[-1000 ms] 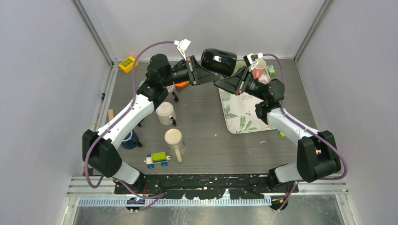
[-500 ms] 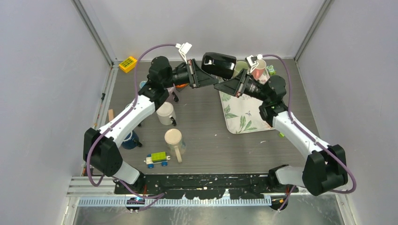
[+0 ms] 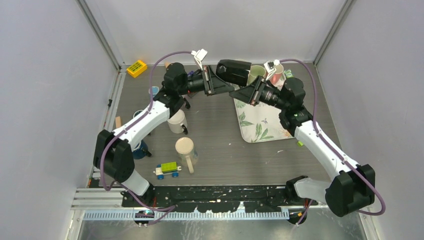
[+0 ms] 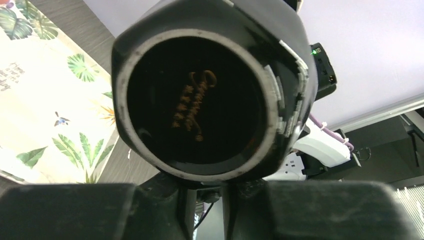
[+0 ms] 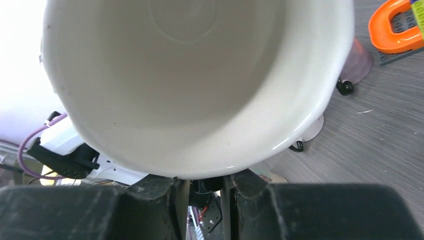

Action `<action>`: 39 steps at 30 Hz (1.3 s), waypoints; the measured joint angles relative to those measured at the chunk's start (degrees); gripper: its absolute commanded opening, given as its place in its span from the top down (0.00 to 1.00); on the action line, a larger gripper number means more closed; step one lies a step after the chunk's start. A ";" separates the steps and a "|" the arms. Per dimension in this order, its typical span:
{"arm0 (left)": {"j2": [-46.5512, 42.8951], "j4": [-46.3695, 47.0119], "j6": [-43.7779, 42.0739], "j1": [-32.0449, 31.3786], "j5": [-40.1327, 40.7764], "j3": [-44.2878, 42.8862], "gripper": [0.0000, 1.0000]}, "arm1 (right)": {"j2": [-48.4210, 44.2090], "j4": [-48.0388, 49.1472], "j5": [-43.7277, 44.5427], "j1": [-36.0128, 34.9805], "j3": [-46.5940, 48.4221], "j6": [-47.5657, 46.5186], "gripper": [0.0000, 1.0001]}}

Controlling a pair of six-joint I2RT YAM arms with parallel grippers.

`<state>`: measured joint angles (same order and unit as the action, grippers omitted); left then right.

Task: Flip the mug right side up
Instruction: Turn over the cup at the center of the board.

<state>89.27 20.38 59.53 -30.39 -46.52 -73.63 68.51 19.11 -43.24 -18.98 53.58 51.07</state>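
Grey table (image 3: 215,135) | mug (image 3: 234,71) sideways | left fingers (image 3: 220,86) clamp it | right fingers (image 3: 245,93) at rim, unclear

Mug (image 3: 234,71) aloft near mat (image 3: 260,125) (toy car (image 3: 167,170) front-left)

Glossy black mug (image 3: 234,71), white inside, clean and empty. Lies on its side, raised in the air at the far middle of the scene, long axis about level. Turns its round base, marked with gold script, to the left and its open mouth to the right.
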 measured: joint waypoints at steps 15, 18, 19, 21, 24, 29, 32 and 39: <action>3.43 -3.21 -3.17 -0.24 6.69 0.37 0.26 | 0.04 -26.75 16.83 -1.20 6.10 -12.00 0.99; 3.61 -4.72 -4.90 -0.24 8.20 0.39 0.25 | 1.05 -32.50 21.07 -1.20 6.91 -14.38 0.99; 3.61 -5.25 -5.68 -0.24 8.76 0.44 0.25 | 1.49 -34.34 22.60 -1.20 7.10 -15.13 0.99; 3.61 -6.49 -7.06 -0.24 9.81 0.61 0.25 | 2.36 -37.79 25.27 -1.20 7.45 -16.63 0.99; 3.63 -9.40 -9.27 -0.24 11.43 0.83 0.25 | 3.82 -42.27 28.81 -1.18 8.39 -18.67 0.99; 3.61 -13.99 -12.48 -0.24 13.40 0.83 0.24 | 6.60 -47.67 33.68 -1.18 11.17 -21.62 0.99; 3.58 -17.42 -14.51 -0.24 14.64 0.83 0.24 | 8.39 -48.98 36.39 -1.18 12.57 -22.99 0.99; 0.15 -27.63 -19.45 -0.24 17.16 1.60 0.23 | 12.39 -52.06 42.82 -0.37 14.23 -25.64 0.99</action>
<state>89.43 -7.25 40.07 -30.63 -29.36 -72.03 80.90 -32.95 -0.43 -19.35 67.81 25.43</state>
